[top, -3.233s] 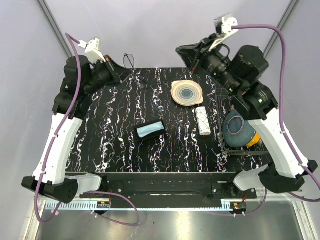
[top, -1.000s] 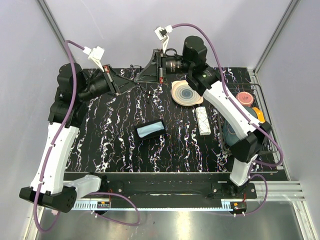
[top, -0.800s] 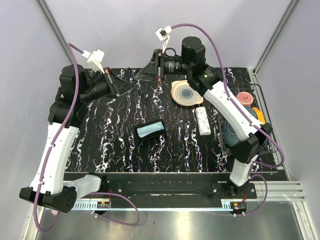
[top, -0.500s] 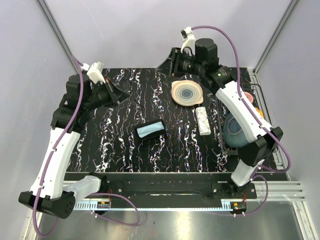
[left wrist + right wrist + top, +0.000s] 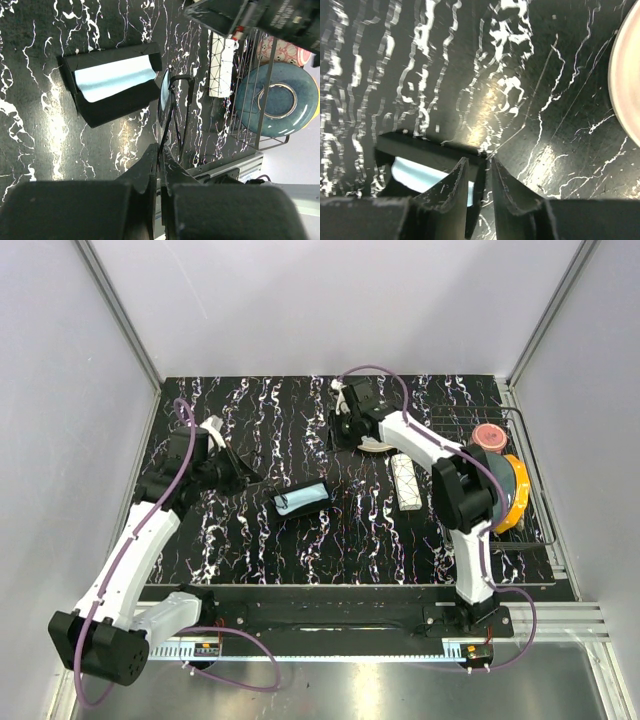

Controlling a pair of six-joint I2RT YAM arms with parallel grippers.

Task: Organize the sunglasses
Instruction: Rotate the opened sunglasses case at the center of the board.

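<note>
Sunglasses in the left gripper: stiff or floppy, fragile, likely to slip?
Probably light and fragile: the sunglasses have thin wire-like arms. The left gripper pinches just those arms, so the lens end may swing or twist. Pushed flat, they'd likely slide, not roll.

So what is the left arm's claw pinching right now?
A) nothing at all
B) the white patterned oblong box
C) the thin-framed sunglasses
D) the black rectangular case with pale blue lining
C: the left wrist view shows the left gripper shut on a thin arm of the sunglasses, while the black case lies ungripped.
</note>
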